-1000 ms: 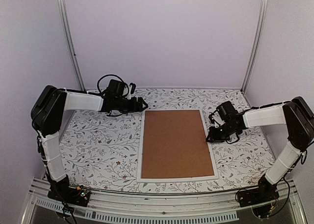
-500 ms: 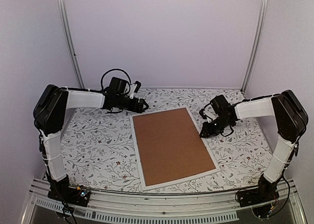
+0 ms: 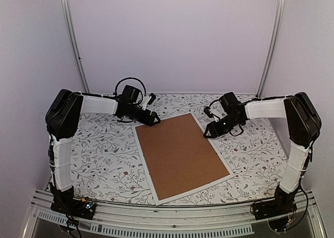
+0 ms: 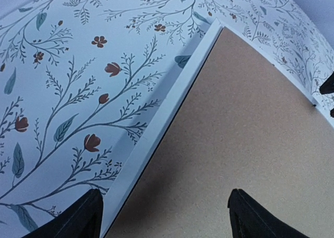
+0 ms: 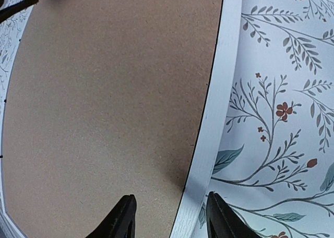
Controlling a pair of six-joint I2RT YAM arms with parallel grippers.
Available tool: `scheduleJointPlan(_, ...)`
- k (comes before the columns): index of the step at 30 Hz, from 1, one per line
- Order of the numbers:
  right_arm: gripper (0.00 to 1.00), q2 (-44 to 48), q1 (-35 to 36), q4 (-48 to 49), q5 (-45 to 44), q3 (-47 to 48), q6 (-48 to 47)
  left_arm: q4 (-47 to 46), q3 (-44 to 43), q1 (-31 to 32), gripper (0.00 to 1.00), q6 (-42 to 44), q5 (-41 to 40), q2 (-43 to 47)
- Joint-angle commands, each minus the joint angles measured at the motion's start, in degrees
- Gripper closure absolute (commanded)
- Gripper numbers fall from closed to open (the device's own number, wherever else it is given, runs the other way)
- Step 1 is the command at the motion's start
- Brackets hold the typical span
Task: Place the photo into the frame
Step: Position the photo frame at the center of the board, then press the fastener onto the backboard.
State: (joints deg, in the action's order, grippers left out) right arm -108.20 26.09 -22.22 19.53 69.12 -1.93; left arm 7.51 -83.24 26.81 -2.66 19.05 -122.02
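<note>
Spread wide, the left gripper [image 3: 155, 121] is held low over the far left corner of the frame [image 3: 145, 162]. The right gripper [image 3: 209, 134] is held low at the frame's far right side, with its jaws parted less widely and nothing pinched between them.

The counter [image 3: 99, 149] is covered all over with a pale print of leaves, twigs and small red flowers. On it, about the middle, the frame is laid flat with its back upward. It is skewed to the counter's edges, so that its far end is turned toward the left and its near end toward the right. Only a thin white rim is seen, since the back is filled by a plain brown board [image 3: 180, 154].

In the left wrist view the rim [image 4: 156, 123] is seen running between the left gripper's fingertips [image 4: 86, 217], one over the flowered cover and one over the board [image 4: 245, 123].

In the right wrist view the same is shown for the right gripper [image 5: 169, 219]. The rim [image 5: 216, 102] passes between the two fingertips [image 5: 122, 219], with clear space only on the board side of it. Whether either gripper touches the frame cannot be told.
</note>
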Motion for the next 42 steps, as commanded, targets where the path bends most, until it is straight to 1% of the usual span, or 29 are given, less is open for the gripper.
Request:
scheduleJointPlan(1,0.49,-1.06,-0.1,-1.45,1.8,2.59,-0.88,2.76,-4.29,-0.86,0.15,2.53,1.43,-3.15)
scheduleJointPlan(7,0.48,-1.91,-0.24,-3.44,1.48,4.74,-0.53,4.85,-7.46,-0.88,0.15,3.95,3.5,-5.74)
scheduleJointPlan(19,0.47,-2.43,-0.68,-4.02,0.24,5.1,-0.39,5.43,-7.64,-0.73,0.17,3.69,6.55,-6.79)
scheduleJointPlan(35,0.47,-1.28,-0.72,-3.48,-0.6,3.59,0.7,7.88,-8.74,0.34,0.22,4.5,5.49,-9.25)
scheduleJointPlan(38,0.47,-1.34,-0.91,-3.49,-1.03,3.42,1.57,7.85,-8.11,0.51,0.23,4.67,5.94,-8.81)
scheduleJointPlan(42,0.47,-2.41,-2.15,-4.11,-1.88,3.56,5.3,7.14,-7.01,0.59,0.24,5.0,7.25,-8.07)
